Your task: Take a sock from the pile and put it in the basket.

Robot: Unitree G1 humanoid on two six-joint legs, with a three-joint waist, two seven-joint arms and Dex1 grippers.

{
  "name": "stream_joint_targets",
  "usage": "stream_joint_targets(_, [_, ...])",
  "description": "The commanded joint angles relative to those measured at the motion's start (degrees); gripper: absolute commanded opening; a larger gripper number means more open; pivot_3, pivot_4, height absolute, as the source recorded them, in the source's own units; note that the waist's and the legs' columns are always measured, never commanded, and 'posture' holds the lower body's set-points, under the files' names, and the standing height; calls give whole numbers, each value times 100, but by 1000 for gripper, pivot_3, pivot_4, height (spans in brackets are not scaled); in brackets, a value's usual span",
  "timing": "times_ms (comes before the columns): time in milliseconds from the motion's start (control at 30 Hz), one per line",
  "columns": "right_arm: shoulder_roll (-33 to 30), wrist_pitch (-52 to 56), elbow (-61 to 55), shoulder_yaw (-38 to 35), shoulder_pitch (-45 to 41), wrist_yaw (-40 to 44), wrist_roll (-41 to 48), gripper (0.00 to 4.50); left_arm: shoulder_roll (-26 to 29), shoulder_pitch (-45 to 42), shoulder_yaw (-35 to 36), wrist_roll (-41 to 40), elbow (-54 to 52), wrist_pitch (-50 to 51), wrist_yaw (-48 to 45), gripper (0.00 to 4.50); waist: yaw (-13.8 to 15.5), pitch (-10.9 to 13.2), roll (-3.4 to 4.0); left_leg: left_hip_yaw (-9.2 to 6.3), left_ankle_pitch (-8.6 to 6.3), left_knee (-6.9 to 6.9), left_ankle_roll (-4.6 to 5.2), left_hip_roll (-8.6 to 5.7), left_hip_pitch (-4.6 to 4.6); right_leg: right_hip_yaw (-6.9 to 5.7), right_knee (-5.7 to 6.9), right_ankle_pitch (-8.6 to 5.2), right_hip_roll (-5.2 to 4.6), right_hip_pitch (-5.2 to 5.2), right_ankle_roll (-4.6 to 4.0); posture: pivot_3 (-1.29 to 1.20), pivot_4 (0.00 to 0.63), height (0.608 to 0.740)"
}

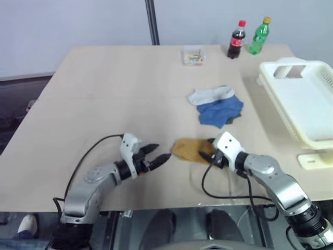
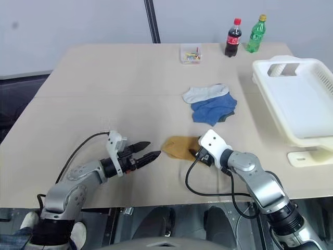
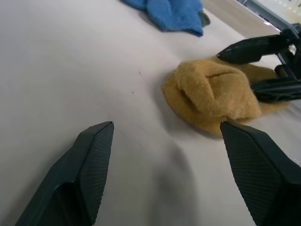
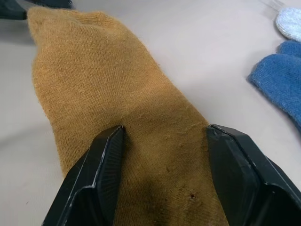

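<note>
A mustard-yellow knitted sock (image 1: 190, 150) lies near the counter's (image 1: 104, 94) front edge, apart from the blue and grey-white pile (image 1: 217, 105). The right hand (image 4: 162, 155), fingers spread, straddles it unclamped; the left hand (image 1: 158, 154) is released just beside it. The white slotted plastic basket (image 1: 307, 94) sits at the right edge.

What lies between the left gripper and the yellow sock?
Only bare table: the left gripper stops just short of the yellow sock, seen in the left eye and left wrist views.

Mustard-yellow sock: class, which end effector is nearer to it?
Right. The right end effector has its open fingers on the mustard-yellow sock, one to each side. The left end effector is open, just off the sock's other end, not touching.
</note>
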Motion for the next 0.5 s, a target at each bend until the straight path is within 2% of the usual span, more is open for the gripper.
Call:
stream_joint_targets(33, [77, 178, -7, 11, 81, -42, -134, 2897, -96, -310, -273, 200, 198, 347, 297, 3850, -3, -27, 17, 1, 0, 0, 0, -1, 2, 2, 2, 0, 0, 1, 0, 0, 150, 740])
stream_joint_targets(100, [86, 169, 0, 11, 92, -66, -208, 2897, -542, -529, 147, -573, 270, 1137, 657, 3850, 1, -36, 24, 0, 0, 0, 0, -2, 2, 1, 2, 0, 0, 1, 0, 0, 150, 740])
stream_joint_targets(200, [104, 165, -5, 32, 103, -85, -291, 2897, -868, -677, 447, -1335, 302, 2316, 981, 3850, -18, -49, 3, -4, 0, 3, 0, -1, 0, -1, 4, 0, 0, 0, 1, 0, 150, 740])
stream_joint_targets(400, [185, 174, -22, 74, 126, -97, -381, 2897, -1143, -957, 907, -2326, 543, 3583, 1328, 3850, -14, -58, 0, -2, 0, 2, 0, -4, 1, 1, 3, 0, -1, 0, 1, 0, 150, 740])
stream_joint_targets(500, [205, 166, -6, 69, 105, -85, -429, 2897, -960, -1052, 1013, -2546, 625, 4036, 1344, 3850, -22, -61, -3, -5, 1, 2, -2, -8, 2, 0, 4, 0, 1, 0, 1, 0, 150, 740])
